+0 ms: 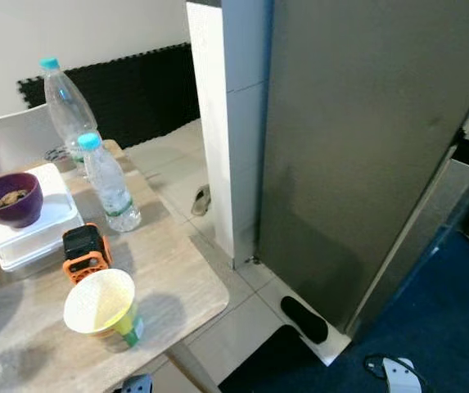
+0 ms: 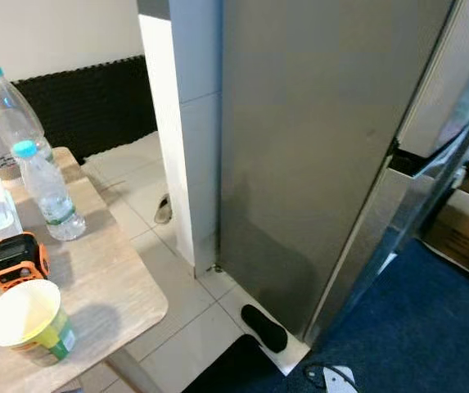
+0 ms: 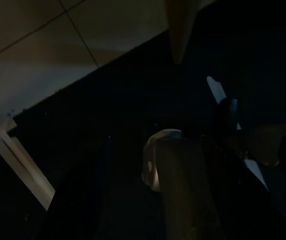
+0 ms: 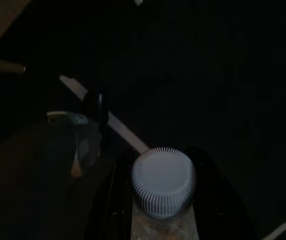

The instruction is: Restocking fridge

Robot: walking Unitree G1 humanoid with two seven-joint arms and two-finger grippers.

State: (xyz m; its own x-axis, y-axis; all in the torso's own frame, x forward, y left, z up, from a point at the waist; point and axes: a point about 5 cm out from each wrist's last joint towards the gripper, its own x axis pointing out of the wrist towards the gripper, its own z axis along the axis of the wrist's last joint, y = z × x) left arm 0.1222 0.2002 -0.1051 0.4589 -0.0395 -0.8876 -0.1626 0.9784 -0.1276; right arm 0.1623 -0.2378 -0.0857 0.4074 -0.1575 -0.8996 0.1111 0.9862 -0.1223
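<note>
A purple bowl (image 1: 7, 199) sits atop a white container (image 1: 33, 225) on the wooden surface (image 1: 169, 286), near an orange-black device (image 1: 85, 252) and a yellow paper cup (image 1: 103, 306).

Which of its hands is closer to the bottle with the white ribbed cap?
Right. The right gripper flanks the white-capped bottle with its fingers; the left gripper has another object between its fingers over dark floor, apart.

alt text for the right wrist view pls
Dark close-up of a bottle with a ribbed white cap held between the right end effector's black fingers, above a dim, dark floor where a pale strip can just be made out.
</note>
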